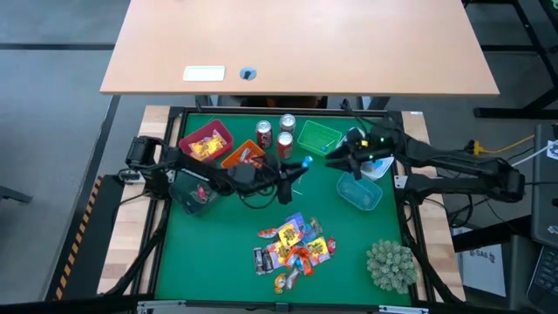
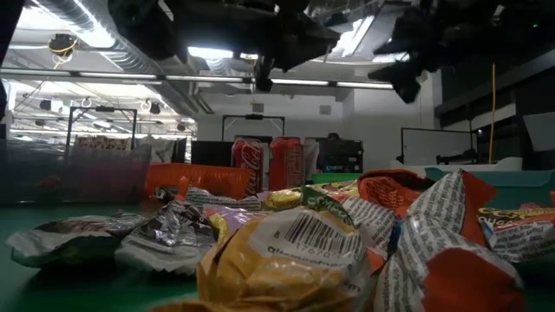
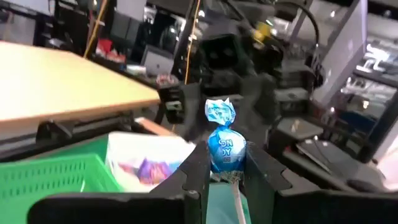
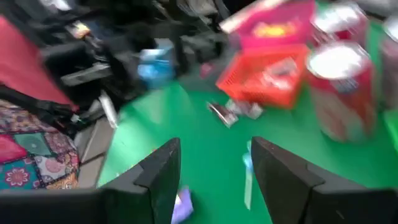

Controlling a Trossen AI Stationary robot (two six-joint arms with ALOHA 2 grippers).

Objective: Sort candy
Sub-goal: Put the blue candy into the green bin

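Blue-wrapped, the round lollipop (image 3: 224, 149) on its thin pale stick is pinched between the two dark fingers of the left gripper (image 1: 301, 166), just in front of the three soda cans (image 1: 275, 133) at the back of the green table mat (image 1: 218, 235). In the left wrist view its long axis runs straight along the fingers: the stick passes back between them and the twisted wrapper end points away from the wrist. The left gripper is closed narrowly on the stick just below the head, holding the lollipop clear of the mat.

Toward the front edge from the cans lies the loose heap of small wrapped candies (image 1: 295, 247) in yellow, orange, red, blue and dark foil; they overlap too much to count.

Left of the cans stand a magenta plastic basket (image 1: 207, 141) and an orange plastic basket (image 1: 241, 157), each with a few sweets inside. Right of the cans sits one green plastic basket (image 1: 317, 136), and farther right one clear blue-tinted tub (image 1: 359, 192). A white container sits under the right arm, mostly hidden.

One right gripper (image 1: 334, 154) hovers just right of the cans, beside the green basket, fingers spread apart with nothing between them.

One spiky grey-green plant ball (image 1: 390, 264) rests at the front right corner, well apart from the cans.
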